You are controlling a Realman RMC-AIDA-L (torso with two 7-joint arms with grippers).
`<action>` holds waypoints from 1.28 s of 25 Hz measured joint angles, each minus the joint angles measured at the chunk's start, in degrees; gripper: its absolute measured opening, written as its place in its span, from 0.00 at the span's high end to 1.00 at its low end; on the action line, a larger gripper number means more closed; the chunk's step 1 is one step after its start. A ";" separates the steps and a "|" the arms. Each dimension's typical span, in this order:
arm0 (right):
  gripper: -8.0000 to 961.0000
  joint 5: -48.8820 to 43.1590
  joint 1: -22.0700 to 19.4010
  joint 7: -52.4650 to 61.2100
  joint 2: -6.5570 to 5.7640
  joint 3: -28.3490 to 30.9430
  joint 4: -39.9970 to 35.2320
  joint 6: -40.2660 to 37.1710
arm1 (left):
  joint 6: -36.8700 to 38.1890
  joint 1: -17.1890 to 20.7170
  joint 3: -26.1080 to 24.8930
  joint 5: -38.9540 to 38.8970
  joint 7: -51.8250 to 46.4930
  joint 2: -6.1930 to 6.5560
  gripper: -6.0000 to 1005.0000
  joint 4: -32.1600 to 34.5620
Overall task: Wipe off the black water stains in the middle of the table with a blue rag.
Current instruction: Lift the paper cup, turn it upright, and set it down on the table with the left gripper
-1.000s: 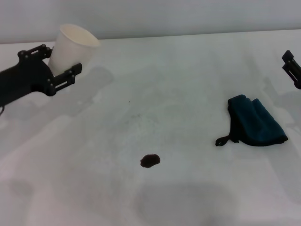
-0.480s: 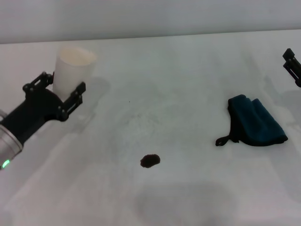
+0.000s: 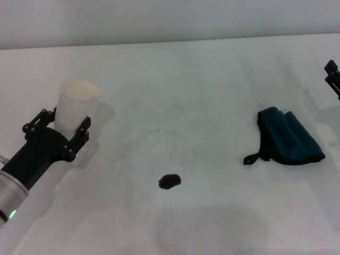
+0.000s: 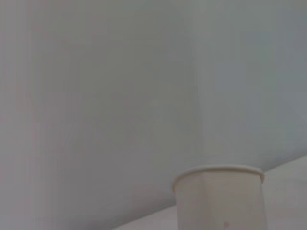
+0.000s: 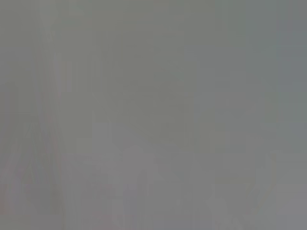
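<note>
A: The blue rag lies crumpled on the right side of the table, its long axis running from far-left to near-right, with the black loop tag trailing out toward the near-left.

B: And the black water stains – one small dark oval, long axis roughly left to right – sit near the middle, well apart from the rag, on the near side.

A: The surface is plain white and matte, with faint grey smudges and a few tiny dark specks; a pale wall rises behind the far edge.

B: Over on the left, the left gripper has its fingers spread on either side of a white cup standing upright – whether they actually press it, the view doesn't settle.

A: The right gripper only peeks in at the right edge, beyond the rag; its fingers can't be read.

B: The left wrist view gives the cup's rim against the wall. The right wrist view is blank grey.
</note>
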 joint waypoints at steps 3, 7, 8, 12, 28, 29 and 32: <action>0.15 -0.04 -0.31 0.03 0.00 0.00 0.01 0.07 | -1.25 0.63 0.00 -0.49 0.20 0.01 0.38 -0.06; 0.15 -0.06 -0.65 0.04 -0.03 0.00 0.01 0.55 | -2.84 1.48 0.01 -0.63 0.30 -0.01 0.38 -0.29; 0.15 -0.06 -0.72 0.05 -0.04 0.00 0.01 0.63 | -3.42 1.69 0.01 -0.63 0.32 -0.02 0.38 -0.31; 0.15 -0.06 -0.89 0.08 -0.09 0.00 0.01 0.73 | -4.67 2.10 0.01 -0.63 0.37 -0.02 0.38 -0.34; 0.16 -0.05 -1.93 0.14 -0.14 0.00 -0.41 1.23 | -5.83 5.08 -0.04 -0.28 3.60 -0.11 0.38 1.50; 0.16 -0.05 -2.04 0.14 -0.14 0.00 -0.52 1.33 | -5.84 5.40 -0.04 -0.28 3.87 -0.11 0.38 1.70; 0.16 -0.05 -2.23 0.14 -0.16 0.00 -0.62 1.45 | -5.89 6.39 -0.02 -0.24 4.58 -0.11 0.38 1.96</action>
